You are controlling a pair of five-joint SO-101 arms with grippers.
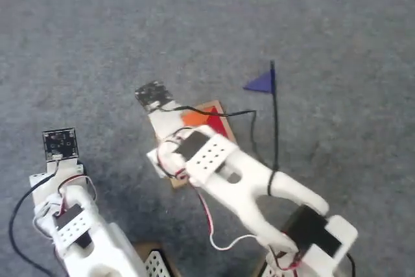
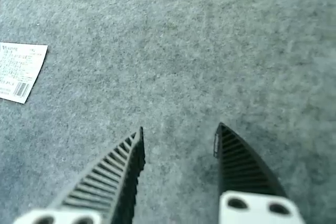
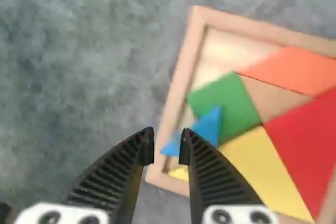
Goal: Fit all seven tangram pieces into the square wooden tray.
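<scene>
The right end effector [image 3: 167,132] sits closest, low over the near rim of the tray [image 3: 184,61]. The corner of a light-blue triangle [image 3: 205,127] lies right at its tip, and I cannot tell whether the triangle is gripped or merely under it. The triangle lies askew, partly on top of the green square [image 3: 228,98] and not flat in a slot. Also in the tray are an orange piece [image 3: 294,69], a red piece [image 3: 307,140] and a yellow piece [image 3: 257,169], each lying flat beside the next.

The left end effector [image 2: 180,128] is about half open with nothing between its jaws, above bare grey table [image 2: 210,35]. A paper slip [image 2: 18,72] lies flat farther off.

From above, the right arm [image 1: 246,180] stretches from the near right corner to the middle of the table and covers most of the tray (a corner shows, with orange and red inside). The left arm [image 1: 78,225] is at the near left, well apart from the tray. A dark-blue triangle [image 1: 261,83] lies on the table beyond the tray, apart from it, with a black cable [image 1: 274,121] just beside it.
</scene>
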